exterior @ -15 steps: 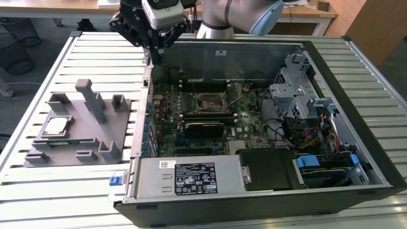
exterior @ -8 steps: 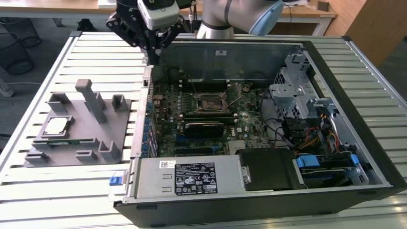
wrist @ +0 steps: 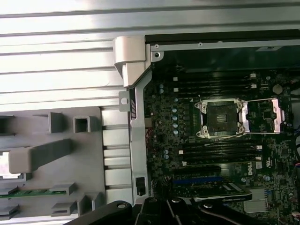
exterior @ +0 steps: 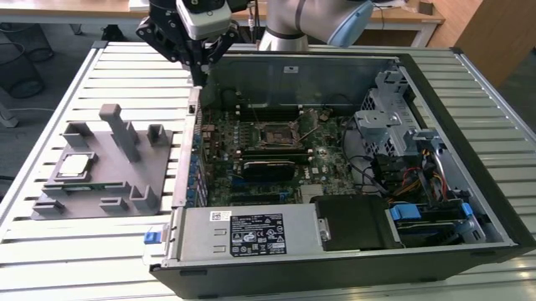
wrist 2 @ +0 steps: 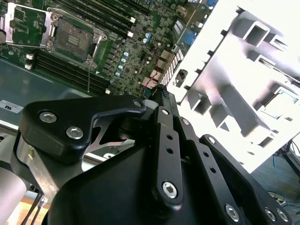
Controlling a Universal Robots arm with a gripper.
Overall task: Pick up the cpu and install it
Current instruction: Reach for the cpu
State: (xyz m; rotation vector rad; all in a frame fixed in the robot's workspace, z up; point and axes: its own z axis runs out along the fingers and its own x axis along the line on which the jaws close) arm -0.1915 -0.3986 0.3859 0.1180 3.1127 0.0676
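"What sat on the slatted counter (exterior: 84, 269)?"

"Mostly an open computer case (exterior: 335, 276). The arm (exterior: 302, 25) held its jaws over the case's far corner on the tray's side, pressed together and empty."

"And the cpu (exterior: 75, 165)?"

"It lay flat on the grey tray (exterior: 80, 204), at the exterior view's left, well apart from the jaws. The socket (exterior: 275, 134) on the motherboard (exterior: 251, 182) stood open."

"What worried you?"

"The chip was thin, so I judged a shallow pinch could let it slip or tilt. The tray's upright posts (exterior: 122, 132) stood near enough to catch the jaws. A skewed landing in the socket would likely bend its contacts."
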